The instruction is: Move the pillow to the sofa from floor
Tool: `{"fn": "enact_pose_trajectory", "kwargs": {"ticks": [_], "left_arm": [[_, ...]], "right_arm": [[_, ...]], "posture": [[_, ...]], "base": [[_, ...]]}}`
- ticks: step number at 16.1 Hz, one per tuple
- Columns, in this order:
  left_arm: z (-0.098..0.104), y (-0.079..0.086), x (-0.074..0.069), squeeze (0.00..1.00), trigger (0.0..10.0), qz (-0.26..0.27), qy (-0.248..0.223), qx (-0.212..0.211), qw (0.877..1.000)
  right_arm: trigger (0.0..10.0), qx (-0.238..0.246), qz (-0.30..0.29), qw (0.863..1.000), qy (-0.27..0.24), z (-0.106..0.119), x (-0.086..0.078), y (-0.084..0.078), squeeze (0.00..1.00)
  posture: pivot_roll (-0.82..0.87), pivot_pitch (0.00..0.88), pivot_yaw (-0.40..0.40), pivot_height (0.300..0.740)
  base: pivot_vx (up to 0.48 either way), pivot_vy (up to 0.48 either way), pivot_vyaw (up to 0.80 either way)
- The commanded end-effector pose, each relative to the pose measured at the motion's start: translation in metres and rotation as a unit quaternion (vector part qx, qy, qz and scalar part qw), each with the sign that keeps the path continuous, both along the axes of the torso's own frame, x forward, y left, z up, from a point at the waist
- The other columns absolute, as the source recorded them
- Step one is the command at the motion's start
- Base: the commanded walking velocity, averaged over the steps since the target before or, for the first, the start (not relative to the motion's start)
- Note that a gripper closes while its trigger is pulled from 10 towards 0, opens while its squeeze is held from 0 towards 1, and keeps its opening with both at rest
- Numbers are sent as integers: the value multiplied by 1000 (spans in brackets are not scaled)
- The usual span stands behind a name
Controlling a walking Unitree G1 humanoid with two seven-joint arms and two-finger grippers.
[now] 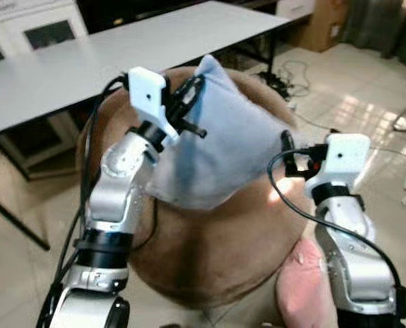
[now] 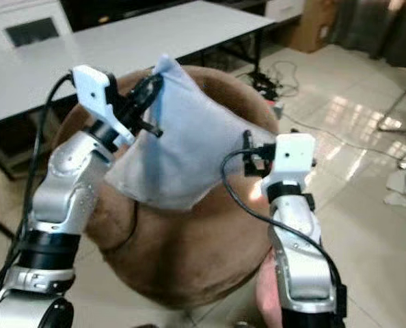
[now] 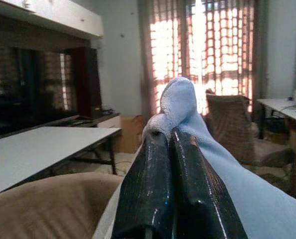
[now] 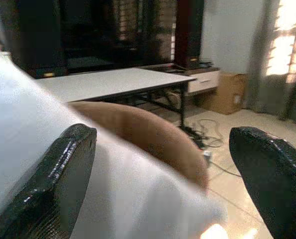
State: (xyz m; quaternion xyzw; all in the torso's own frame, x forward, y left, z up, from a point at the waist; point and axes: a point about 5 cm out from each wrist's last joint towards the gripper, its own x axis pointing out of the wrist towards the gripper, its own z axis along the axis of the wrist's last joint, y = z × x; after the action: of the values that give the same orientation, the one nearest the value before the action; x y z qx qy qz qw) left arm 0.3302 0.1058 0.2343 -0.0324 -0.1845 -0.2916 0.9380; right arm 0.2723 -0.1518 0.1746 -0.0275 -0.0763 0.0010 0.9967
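Note:
A light blue pillow (image 1: pixel 217 137) hangs tilted over a round brown sofa (image 1: pixel 210 253), its lower edge low over the seat; I cannot tell if it touches. My left gripper (image 1: pixel 189 102) is shut on the pillow's upper left corner. In the left wrist view the black fingers (image 3: pixel 163 189) press together with blue fabric (image 3: pixel 180 102) bunched beyond the tips. My right gripper (image 1: pixel 288 154) is at the pillow's right corner and stands open. In the right wrist view its fingers (image 4: pixel 63 174) are wide apart, with the pillow's edge (image 4: pixel 38 124) lying across the gap.
A long white table (image 1: pixel 121 48) stands right behind the sofa, with cables (image 1: pixel 292 75) on the tiled floor to its right. A pink cushion (image 1: pixel 299 287) sits by my right arm at the sofa's near right side. A cardboard box (image 1: pixel 322 24) is far right.

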Motion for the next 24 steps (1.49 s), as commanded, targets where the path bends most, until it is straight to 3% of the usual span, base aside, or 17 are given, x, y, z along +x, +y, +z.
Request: {"fn": "enact_pose_trajectory", "kwargs": {"ticks": [1,4,6,9,11,14,16,17,19,20,21,22,24], "left_arm": [[4,1,0,0,10000,-7,-11,3,1000],[-12,-6,11,0,10000,-16,31,45,998],[-32,-13,32,0,10000,-4,86,62,994],[-50,-32,48,0,10000,-6,138,73,988],[-59,-38,55,0,10000,34,162,85,983],[-78,-30,62,0,10000,111,208,111,966],[-103,1,62,0,10000,223,234,202,924],[-109,21,62,0,10000,277,249,219,902],[-110,48,61,0,10000,341,266,206,878],[-109,58,62,0,10000,355,271,198,873],[-107,62,62,255,10000,366,268,201,868],[-100,72,65,1000,10000,383,262,192,865],[-95,78,66,1000,10000,398,258,189,860]], "right_arm": [[10000,0,18,1000,1,0,0,5,0],[10000,-37,62,997,11,-3,1,5,0],[10000,-86,137,986,29,-6,-5,6,0],[10000,-124,187,973,45,-8,-13,7,0],[10000,-142,201,967,58,-12,-19,10,0],[10000,-135,206,965,87,-22,-30,13,0],[10000,-133,211,962,110,-31,-39,17,0],[10000,-132,216,961,114,-33,-42,20,0],[10000,-123,231,959,110,-32,-46,26,0],[10000,-98,256,957,95,-28,-46,34,0],[10000,-84,278,952,90,-27,-47,39,0],[10000,-78,330,937,88,-28,-50,49,0],[10000,-82,349,929,88,-30,-52,52,0]], "posture": [[-72,0,96,740],[-74,0,92,740],[-84,11,90,740],[-110,39,98,740],[-132,63,105,740],[-166,99,121,740],[-199,132,136,740],[-204,140,136,740],[-209,152,131,740],[-211,156,128,740],[-210,160,126,740],[-209,164,123,740],[-209,164,119,740]], "base": [[0,0,0],[0,0,0],[0,0,0],[0,0,0],[0,0,0],[0,0,0],[0,0,0],[0,0,0],[0,0,0],[0,0,0],[0,0,0],[0,0,0],[0,0,0]]}}
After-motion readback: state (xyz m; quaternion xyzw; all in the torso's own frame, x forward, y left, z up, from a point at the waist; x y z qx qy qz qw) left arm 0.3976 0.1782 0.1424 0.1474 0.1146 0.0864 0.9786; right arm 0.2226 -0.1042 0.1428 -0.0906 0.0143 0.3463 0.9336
